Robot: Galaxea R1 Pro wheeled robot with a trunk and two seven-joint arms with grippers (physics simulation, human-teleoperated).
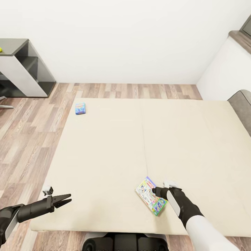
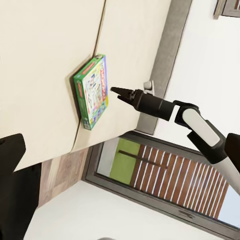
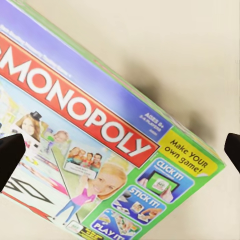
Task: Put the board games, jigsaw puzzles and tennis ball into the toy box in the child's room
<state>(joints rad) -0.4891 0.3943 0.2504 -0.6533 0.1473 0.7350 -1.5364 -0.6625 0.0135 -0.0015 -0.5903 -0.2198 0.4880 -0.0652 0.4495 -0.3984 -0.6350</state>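
Observation:
The green-edged Monopoly board game lies flat on the beige bed near its front edge. My right gripper hovers over that box's right edge, open; its fingertips stand wide apart with nothing between them. A smaller blue-teal board game rests at the bed's far left corner. My left gripper is open and empty over the front left corner. A yellow-green speck, possibly the tennis ball, sits on the dark cabinet. The toy box and jigsaw puzzles are out of view.
A dark grey cabinet with a white panel stands at the far left on the wood floor. The grey headboard closes the bed's right side. A dark-framed window lies beyond it. White walls back the room.

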